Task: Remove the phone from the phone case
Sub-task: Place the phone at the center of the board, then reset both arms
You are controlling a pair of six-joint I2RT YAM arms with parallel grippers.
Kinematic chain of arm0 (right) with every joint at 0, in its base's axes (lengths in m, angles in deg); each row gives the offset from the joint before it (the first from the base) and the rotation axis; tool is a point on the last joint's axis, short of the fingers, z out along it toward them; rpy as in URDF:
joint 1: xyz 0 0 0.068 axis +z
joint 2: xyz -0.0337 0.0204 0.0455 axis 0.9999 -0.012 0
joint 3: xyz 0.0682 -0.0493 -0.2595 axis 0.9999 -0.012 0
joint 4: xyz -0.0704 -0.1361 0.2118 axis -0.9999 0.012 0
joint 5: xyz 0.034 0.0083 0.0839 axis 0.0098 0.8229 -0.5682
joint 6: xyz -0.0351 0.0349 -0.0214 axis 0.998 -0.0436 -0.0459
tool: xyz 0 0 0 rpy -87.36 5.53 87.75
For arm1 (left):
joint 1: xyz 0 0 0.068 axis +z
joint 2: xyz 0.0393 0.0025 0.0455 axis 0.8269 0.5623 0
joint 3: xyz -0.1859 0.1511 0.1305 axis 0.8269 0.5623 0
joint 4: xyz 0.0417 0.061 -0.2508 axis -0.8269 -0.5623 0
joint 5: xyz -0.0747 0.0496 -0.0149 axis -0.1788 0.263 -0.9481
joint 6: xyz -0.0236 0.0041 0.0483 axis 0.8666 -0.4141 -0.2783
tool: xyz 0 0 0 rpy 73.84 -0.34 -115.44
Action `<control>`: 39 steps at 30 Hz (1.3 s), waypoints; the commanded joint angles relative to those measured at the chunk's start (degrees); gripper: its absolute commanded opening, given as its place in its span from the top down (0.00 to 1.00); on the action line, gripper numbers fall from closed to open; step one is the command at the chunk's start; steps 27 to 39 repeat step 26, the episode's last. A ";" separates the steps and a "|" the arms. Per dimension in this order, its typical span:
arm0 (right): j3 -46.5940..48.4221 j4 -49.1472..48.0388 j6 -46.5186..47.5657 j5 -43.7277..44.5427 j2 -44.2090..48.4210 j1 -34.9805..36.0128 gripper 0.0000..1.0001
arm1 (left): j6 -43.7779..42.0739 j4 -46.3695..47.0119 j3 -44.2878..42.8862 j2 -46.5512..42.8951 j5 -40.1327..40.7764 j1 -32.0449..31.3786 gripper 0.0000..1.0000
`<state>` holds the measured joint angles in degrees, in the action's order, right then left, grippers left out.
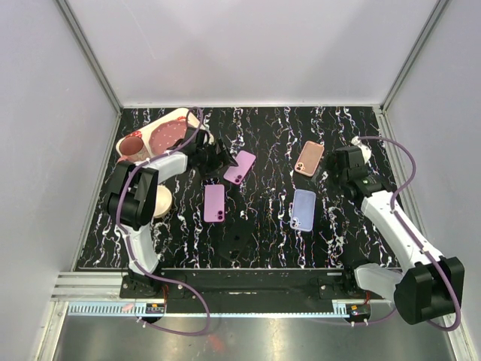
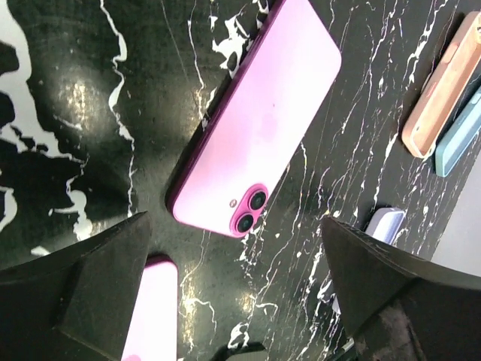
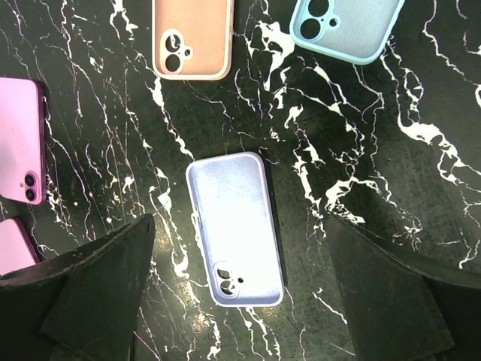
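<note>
L fingers [image 2: 98,286] wide, empty, near pink phone [image 2: 255,135]; R fingers [image 3: 98,293] wide, empty, near lilac case [image 3: 234,226].

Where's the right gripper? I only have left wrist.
Observer: The right gripper is open and empty, by the lavender case.
Operator: And the pink piece at the bottom of my frame?
Observer: It's phone-sized, lying flat, apart from the pink phone, on its near side.
Operator: Anything else on the table?
Observer: A pink plate and a red bowl in the far left corner.
</note>
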<state>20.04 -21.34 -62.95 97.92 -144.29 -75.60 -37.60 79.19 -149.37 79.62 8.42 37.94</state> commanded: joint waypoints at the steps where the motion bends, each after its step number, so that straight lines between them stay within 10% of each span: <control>1: 4.14 4.16 1.39 4.00 1.14 -0.18 0.00 | -4.41 -4.85 -1.48 -6.76 1.70 -0.43 0.01; 22: 1.68 4.42 4.64 5.24 5.44 -0.18 0.00 | -15.32 -21.13 18.11 -49.11 1.35 -0.61 0.01; 39: 1.07 4.51 4.99 4.62 6.24 -0.18 0.00 | -16.02 -21.48 19.71 -52.21 1.35 -0.61 0.01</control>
